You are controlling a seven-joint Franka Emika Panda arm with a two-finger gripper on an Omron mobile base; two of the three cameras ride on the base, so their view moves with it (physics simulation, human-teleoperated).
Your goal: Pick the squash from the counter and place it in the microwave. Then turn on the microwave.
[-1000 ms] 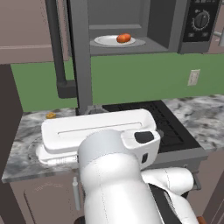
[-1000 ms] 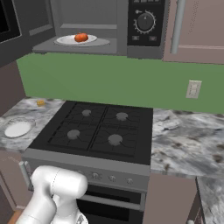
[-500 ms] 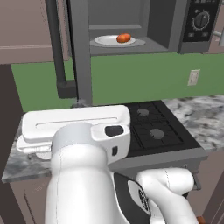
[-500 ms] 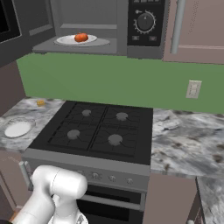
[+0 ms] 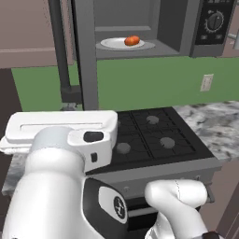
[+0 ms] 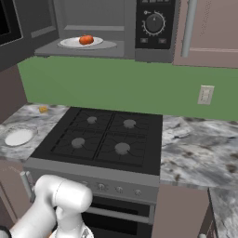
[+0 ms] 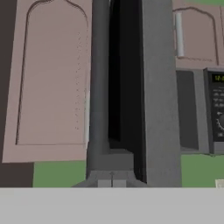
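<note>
Fingers clenched on nothing face the swung-out microwave door's (image 7: 159, 87) near edge, squash (image 5: 132, 40) inside to its right.

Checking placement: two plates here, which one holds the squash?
The plate inside the open microwave holds the squash; the plate on the counter, left of the stove, holds nothing.

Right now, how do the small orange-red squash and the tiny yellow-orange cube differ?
The small orange-red squash lies on a white plate inside the open dark grey microwave; the tiny yellow-orange cube sits on the grey-white marbled counter, left of the black stove. The squash is rounded and redder; the cube is blocky and yellower. Both are small and untouched.
</note>
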